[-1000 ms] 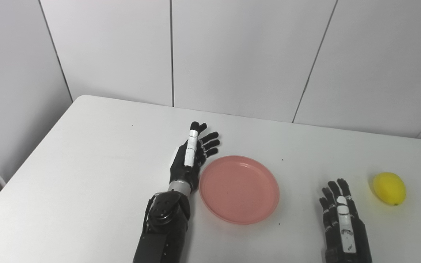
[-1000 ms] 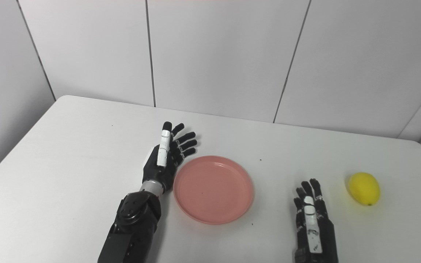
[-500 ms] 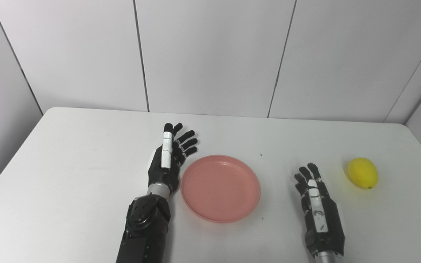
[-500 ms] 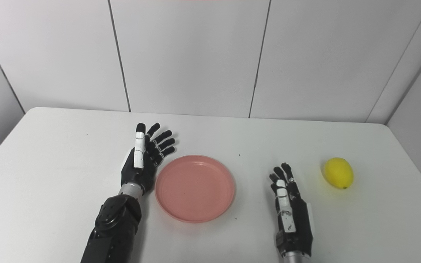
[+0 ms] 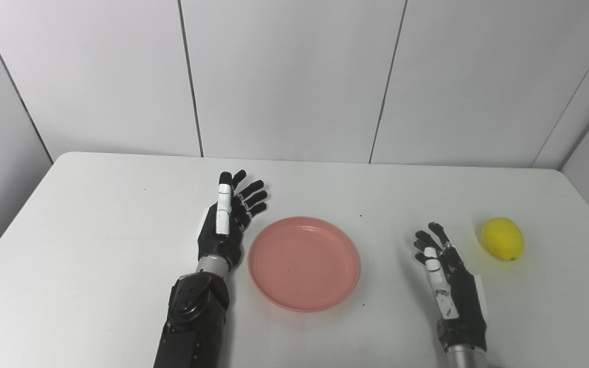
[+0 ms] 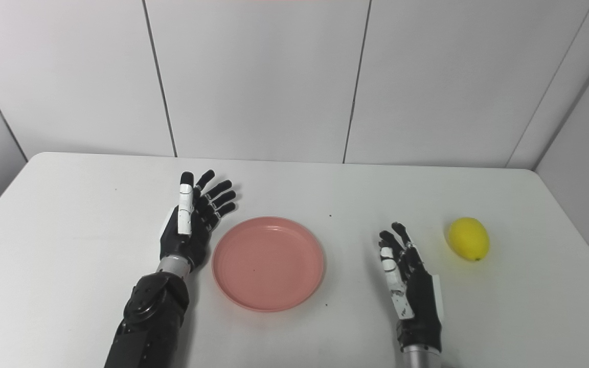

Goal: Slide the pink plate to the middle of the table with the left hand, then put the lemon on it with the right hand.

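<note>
In the left eye view, a white table (image 5: 95,245) stands against a wall of pale panels (image 5: 294,76). The pink plate (image 5: 304,263) lies flat near the middle of the table, with nothing on it. The left hand (image 5: 225,225) is just beside the plate's left rim, set on edge with its palm turned toward the plate; its fingers (image 5: 251,197) are spread and stretched away from the robot, and it holds nothing. Whether the hand touches the rim is hard to tell. The right hand (image 5: 450,286) is to the right of the plate, apart from it, also empty, with its fingers apart and pointing away from the robot. The lemon (image 5: 502,238) rests on the table near the right edge, beyond the right hand's fingertips and clear of them. In the right eye view, the same layout shows: the plate (image 6: 268,263) sits between the two hands, the left hand (image 6: 188,227) close against its left side with spread fingers, the right hand (image 6: 411,289) empty and spread, and the lemon (image 6: 469,238) apart from it on the bare table, well away from the plate.
</note>
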`<action>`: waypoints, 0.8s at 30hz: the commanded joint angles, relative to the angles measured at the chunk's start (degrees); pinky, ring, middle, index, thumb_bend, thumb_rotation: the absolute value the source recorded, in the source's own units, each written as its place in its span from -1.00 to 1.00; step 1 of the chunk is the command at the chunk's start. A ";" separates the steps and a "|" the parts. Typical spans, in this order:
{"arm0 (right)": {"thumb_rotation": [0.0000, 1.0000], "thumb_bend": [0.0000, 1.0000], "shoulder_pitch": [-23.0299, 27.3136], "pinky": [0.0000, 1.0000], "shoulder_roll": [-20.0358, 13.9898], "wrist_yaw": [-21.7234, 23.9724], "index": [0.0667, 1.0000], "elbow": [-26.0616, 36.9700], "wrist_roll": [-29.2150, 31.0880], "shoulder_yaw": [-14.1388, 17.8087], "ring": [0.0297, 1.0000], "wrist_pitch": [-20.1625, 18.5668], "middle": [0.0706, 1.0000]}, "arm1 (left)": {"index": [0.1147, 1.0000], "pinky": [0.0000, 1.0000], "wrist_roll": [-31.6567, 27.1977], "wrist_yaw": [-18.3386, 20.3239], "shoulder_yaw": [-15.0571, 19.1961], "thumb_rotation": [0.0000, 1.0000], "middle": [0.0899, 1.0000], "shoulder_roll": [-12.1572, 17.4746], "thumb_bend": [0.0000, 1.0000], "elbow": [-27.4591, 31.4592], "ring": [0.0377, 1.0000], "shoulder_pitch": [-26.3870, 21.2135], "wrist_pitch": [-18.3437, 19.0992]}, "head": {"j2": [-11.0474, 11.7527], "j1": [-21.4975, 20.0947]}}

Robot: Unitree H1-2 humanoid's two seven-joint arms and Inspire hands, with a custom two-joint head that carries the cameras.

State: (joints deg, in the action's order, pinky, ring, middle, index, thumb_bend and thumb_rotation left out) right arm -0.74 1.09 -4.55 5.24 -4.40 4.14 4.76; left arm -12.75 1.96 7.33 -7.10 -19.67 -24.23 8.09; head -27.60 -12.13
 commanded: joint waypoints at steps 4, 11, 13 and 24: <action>0.64 0.29 3.44 0.51 -3.30 -2.00 0.73 3.67 -7.24 0.46 0.54 -1.86 0.52 | 0.81 0.66 -1.10 -0.70 1.04 0.82 0.58 0.67 0.52 -4.10 0.59 2.78 3.05 | -0.19 -1.83; 0.65 0.41 7.12 0.48 -6.34 -3.18 0.55 5.16 -11.84 2.26 0.51 -4.39 0.50 | 0.83 0.65 -1.29 -0.19 1.20 0.86 0.58 1.11 0.54 -4.47 0.58 2.63 3.16 | -0.02 -3.39; 0.66 0.41 8.20 0.49 -7.60 -3.82 0.50 5.12 -14.70 2.39 0.51 -4.64 0.48 | 0.83 0.66 -1.68 -0.08 1.35 0.86 0.59 1.27 0.53 -4.85 0.59 2.50 3.03 | -0.03 -4.07; 0.58 0.54 11.84 0.33 -13.93 -4.33 0.48 5.64 -27.03 1.66 0.49 -6.50 0.53 | 0.86 0.71 -3.79 0.25 2.15 0.82 0.64 1.87 0.51 -6.28 0.64 2.03 2.89 | 0.45 -6.52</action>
State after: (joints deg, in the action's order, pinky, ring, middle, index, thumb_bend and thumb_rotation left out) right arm 8.85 -12.10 -7.52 9.05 -30.56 5.83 -1.62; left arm -16.57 3.58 8.81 -5.84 -21.57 -25.23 8.01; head -27.16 -18.46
